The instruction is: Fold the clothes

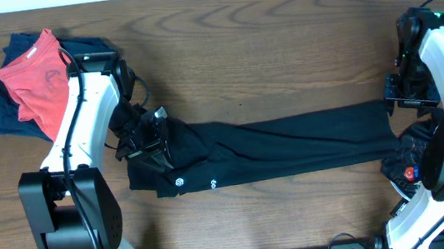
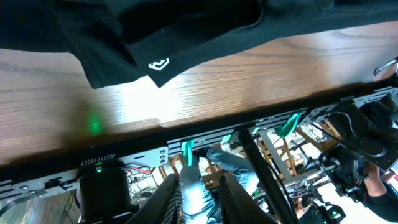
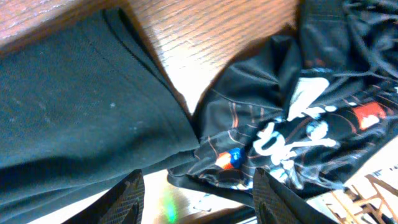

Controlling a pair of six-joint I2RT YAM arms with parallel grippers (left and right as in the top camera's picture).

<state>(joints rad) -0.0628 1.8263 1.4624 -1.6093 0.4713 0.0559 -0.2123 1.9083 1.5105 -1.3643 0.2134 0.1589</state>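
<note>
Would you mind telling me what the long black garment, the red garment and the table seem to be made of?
Black garment: soft matte knit, probably cotton or a blend; it lies in limp folds without shine. Red garment: similar soft matte cloth, loosely crumpled. Table: dark wood or wood-look laminate, with visible grain and a slight sheen.
</note>
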